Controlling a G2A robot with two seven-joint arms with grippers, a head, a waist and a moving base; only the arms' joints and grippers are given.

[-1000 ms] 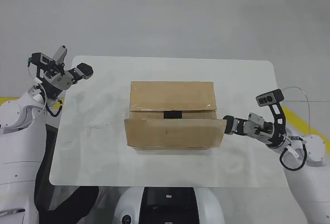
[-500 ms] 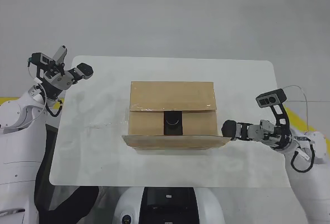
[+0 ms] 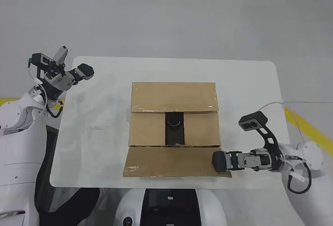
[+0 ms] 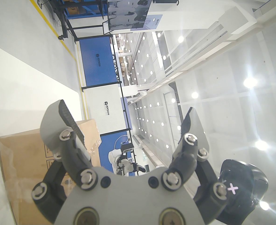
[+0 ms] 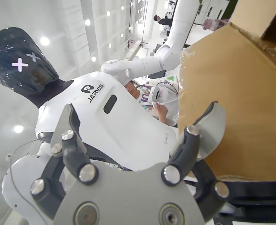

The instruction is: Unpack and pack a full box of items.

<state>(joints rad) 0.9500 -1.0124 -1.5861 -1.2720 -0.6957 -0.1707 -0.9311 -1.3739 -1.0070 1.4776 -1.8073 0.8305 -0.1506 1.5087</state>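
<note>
One box [image 3: 149, 130] sits mid-table [image 3: 93, 147]. Two of its flaps show: the far flap [image 3: 173, 97] lies folded over the top, and the near flap [image 3: 166, 163] is laid out flat toward the robot. Between them the cardboard top has one dark gap [image 3: 174, 127] at its middle. There are two grippers. The right gripper [image 3: 217, 161] is at the near flap's right corner, fingers spread, one finger against the cardboard. The left gripper [image 4: 127, 108] is well apart from the box, beyond its far-left side, fingers spread and holding nothing.
</note>
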